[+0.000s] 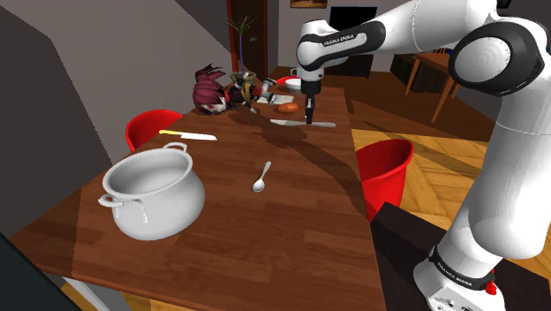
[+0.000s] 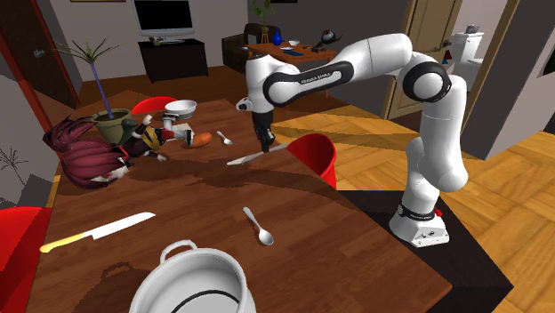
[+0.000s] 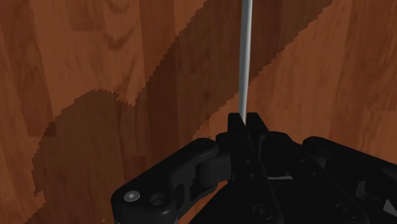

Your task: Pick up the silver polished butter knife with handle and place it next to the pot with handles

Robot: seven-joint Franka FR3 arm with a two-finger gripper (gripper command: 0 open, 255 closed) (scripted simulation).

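Gripper [image 1: 310, 119] clasps the butter knife [image 1: 284, 123], level across the table [image 1: 291, 221].

Silver butter knife [image 1: 287, 123], grey pot [image 1: 163, 210], brown table [image 1: 265, 234]

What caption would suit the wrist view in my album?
Black gripper shut on a silver butter knife, wooden table beyond.

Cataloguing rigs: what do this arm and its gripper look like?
A white arm of rounded links with dark joints, pale lettering on a dark band near the wrist and on the black base ring, beside a red button. The gripper is all black, two-fingered.
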